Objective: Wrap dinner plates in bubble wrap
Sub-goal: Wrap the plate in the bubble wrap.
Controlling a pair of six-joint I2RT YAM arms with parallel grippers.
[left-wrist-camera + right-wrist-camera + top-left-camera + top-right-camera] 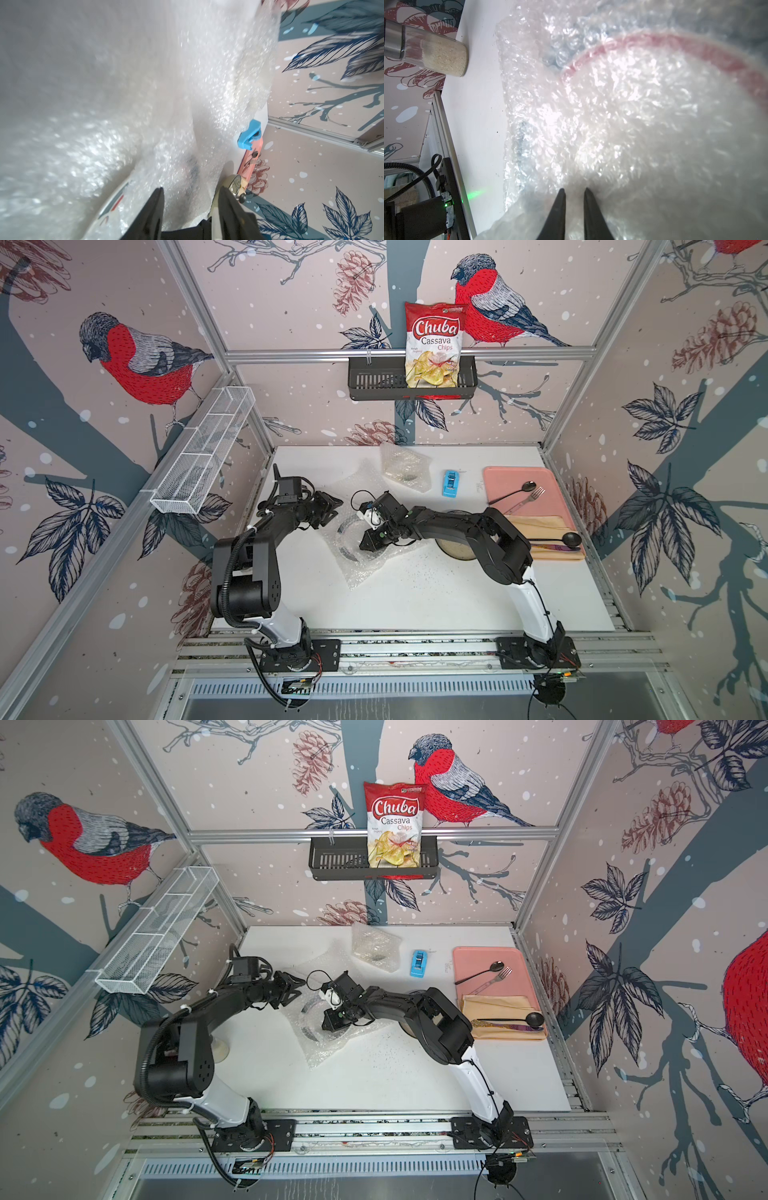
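Alu rails (415,641), white tabletop (436,597), bird-print walls (291,302).

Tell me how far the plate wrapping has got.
Done: one wrapped bundle lies at the back of the table. In hand: a second plate sits on a bubble wrap sheet mid-table; the right gripper looks pinched on that sheet over it, with the left gripper open beside it. Left: finishing this fold, then a bare speckled plate, half hidden under the right arm.
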